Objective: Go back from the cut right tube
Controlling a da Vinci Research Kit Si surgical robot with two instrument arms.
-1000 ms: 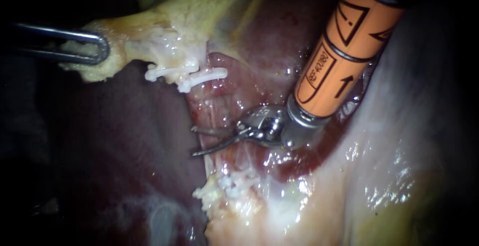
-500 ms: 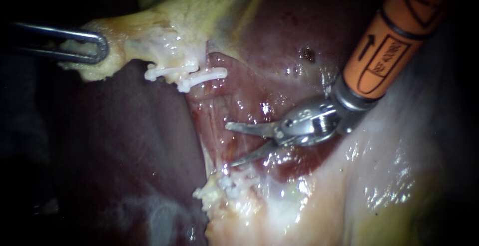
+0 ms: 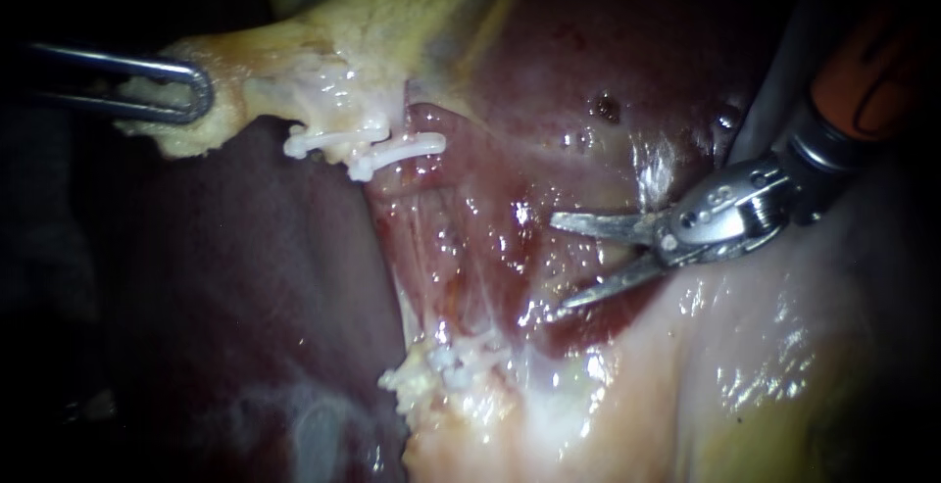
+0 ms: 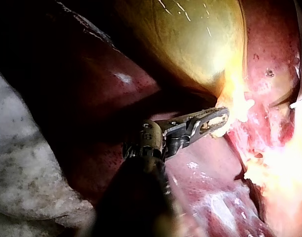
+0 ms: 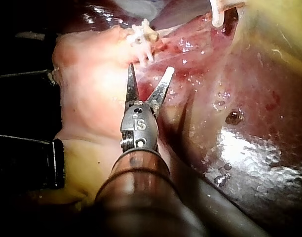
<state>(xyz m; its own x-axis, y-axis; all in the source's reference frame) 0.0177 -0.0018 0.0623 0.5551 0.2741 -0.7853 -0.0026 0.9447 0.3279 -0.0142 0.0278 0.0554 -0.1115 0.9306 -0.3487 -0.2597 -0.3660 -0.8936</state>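
liver [image 3: 196, 326]: dark red wet bed, left of and above the lower clips [image 3: 446, 363].
gallbladder [image 4: 190, 44]: yellow-green dome, beyond the flap as seen from the lower clips. Clearest in the left wrist view.
flap [image 3: 265, 91]: pale yellowish tissue off the gallbladder, well up-left of the lower clips, drawn out leftward.
right instrument [image 3: 564, 261]: comes in from the upper right. Two thin blades spread in a wide V, nothing between them. Tips sit up-right of the lower clips, near but apart.
right wrist check: right instrument [image 5: 150, 73] has the lower clips [image 5: 141, 37] ahead of its tips, with a clear gap showing.
left instrument [image 3: 193, 93]: far up-left of the lower clips. In the left wrist view its jaws [image 4: 210, 120] are clamped on the flap's end, with tissue pinched from both sides.
cut tube [image 3: 345, 142]: parted. One stump sits at the upper clips [image 3: 412, 145], the other under the lower clips.
tube axis: stump to stump, rising steeply from the lower clips and leaning left.
key relation: the blades point across that axis at the gap, from its right side. The right instrument is the nearer one by far.
next move (my read): retreat along its own shaft, up-right, straight away from the lower clips. The path looks free.
risk: the lower blade lies close over wet tissue, so it could snag if it drags sideways.
tube side: I can't tell right from left here.
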